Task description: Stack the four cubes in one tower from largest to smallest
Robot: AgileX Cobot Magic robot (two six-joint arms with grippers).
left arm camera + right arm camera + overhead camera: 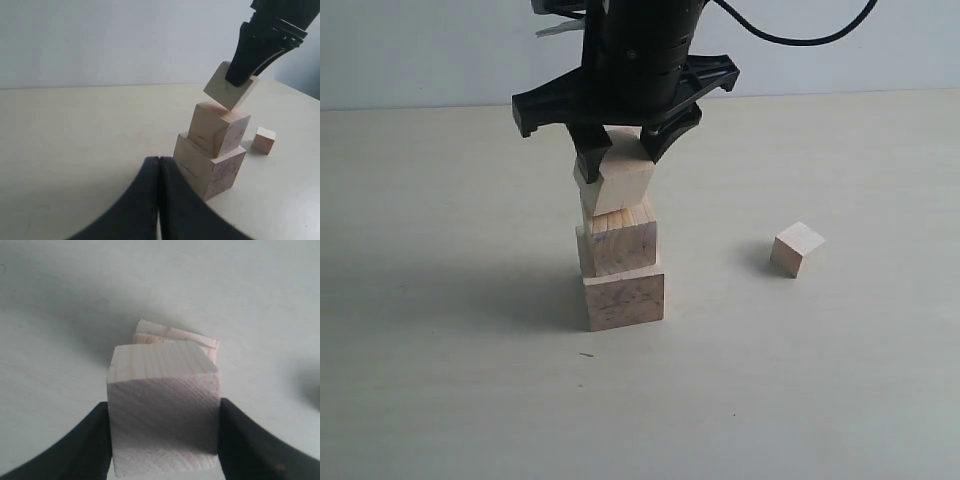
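The right hand (164,437) clamps a cube (165,405) (grain showing) above stacked blocks (176,338).

The right hand (623,150), at the top centre of the exterior view, is matt black throughout: a ribbed, rounded body (640,50), a wide flat crossbar (550,103) beneath it and two short tapering fingers (588,155). A thin black cable (790,41) curves toward the upper right corner, and a pale tab (556,28) shows at the upper left. At the bottom of the left wrist view, the left hand (159,167) has smooth, curved black fingers.
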